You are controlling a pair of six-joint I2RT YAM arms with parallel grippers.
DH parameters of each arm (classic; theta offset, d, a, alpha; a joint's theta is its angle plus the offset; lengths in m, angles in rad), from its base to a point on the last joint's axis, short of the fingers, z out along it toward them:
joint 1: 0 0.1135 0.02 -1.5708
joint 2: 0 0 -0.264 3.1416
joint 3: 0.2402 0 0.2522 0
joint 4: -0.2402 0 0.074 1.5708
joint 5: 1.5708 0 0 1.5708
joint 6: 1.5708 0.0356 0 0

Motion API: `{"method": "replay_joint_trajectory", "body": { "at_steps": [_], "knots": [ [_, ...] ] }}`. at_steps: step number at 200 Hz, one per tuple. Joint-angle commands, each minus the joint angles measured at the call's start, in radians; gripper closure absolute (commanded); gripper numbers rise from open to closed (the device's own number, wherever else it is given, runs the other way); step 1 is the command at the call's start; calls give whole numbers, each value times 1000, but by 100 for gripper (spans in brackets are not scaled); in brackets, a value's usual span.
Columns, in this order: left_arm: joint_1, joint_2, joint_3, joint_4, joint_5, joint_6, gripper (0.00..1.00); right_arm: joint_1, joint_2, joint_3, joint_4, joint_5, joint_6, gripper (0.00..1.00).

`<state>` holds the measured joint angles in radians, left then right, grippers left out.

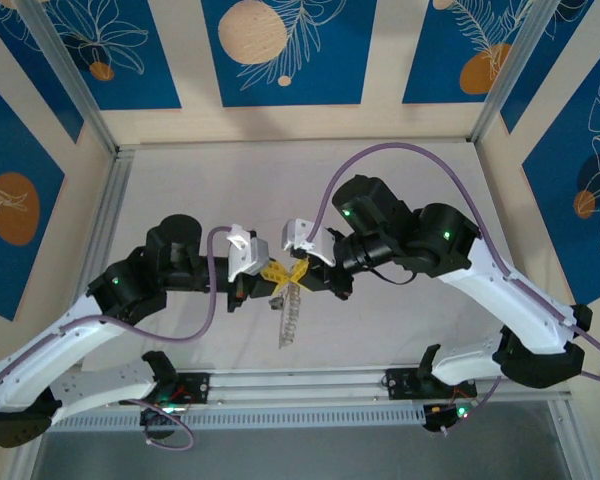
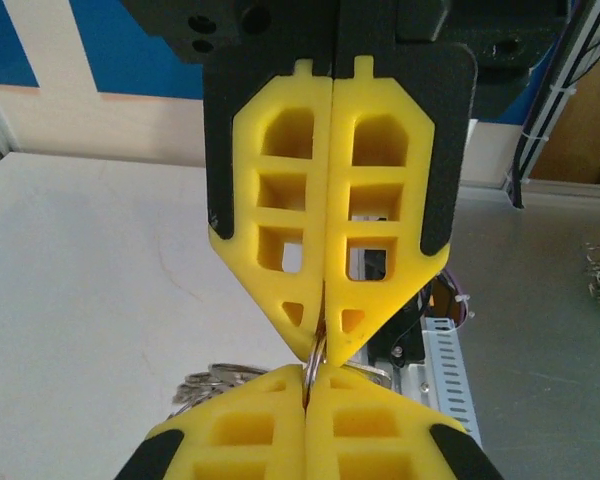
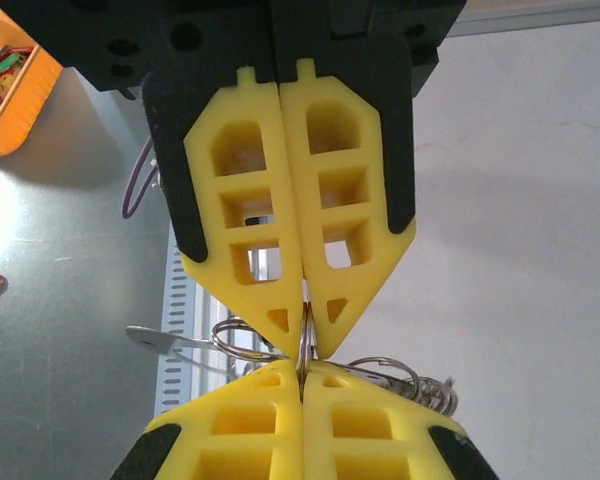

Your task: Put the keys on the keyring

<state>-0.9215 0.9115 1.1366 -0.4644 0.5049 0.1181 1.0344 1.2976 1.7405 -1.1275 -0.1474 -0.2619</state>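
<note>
The two meet tip to tip. The left gripper [image 1: 272,271] reaches in from nine o'clock and the right gripper [image 1: 300,270] from three. Each has its jaws pressed fully together on the thin keyring [image 3: 306,338], pinching it edge-on from opposite sides. I'd guess the double hold is meant to steady the springy loop for threading. The keys [image 1: 290,318] dangle below toward six o'clock. I can't read any brand or lettering.
</note>
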Motion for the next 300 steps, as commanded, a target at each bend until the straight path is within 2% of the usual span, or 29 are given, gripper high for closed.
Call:
{"method": "replay_joint_trajectory", "body": {
  "at_steps": [1,18,33,115,178,188,221,256,300],
  "knots": [
    [-2,-6,-20,56,-7,-3,100,10,-22,-14,80,-104,6,100],
    [-2,-28,-41,85,-6,-15,100,8,-43,-50,104,-111,20,80],
    [0,-50,-68,121,-7,-30,100,0,-70,-98,137,-119,40,73],
    [-1,-91,-124,286,109,-103,100,-66,-138,-249,263,-194,102,76],
    [-1,-103,-157,334,118,-118,100,-151,-249,-406,418,-284,188,64],
    [-2,-100,-155,335,122,-120,100,-165,-271,-433,454,-303,203,66],
    [-1,-105,-162,366,130,-135,100,-192,-290,-463,493,-369,220,84],
    [-1,-101,-170,386,141,-147,100,-195,-291,-485,516,-410,226,87],
    [-1,-119,-174,377,135,-139,100,-203,-325,-515,522,-421,240,67]
  ]
}}
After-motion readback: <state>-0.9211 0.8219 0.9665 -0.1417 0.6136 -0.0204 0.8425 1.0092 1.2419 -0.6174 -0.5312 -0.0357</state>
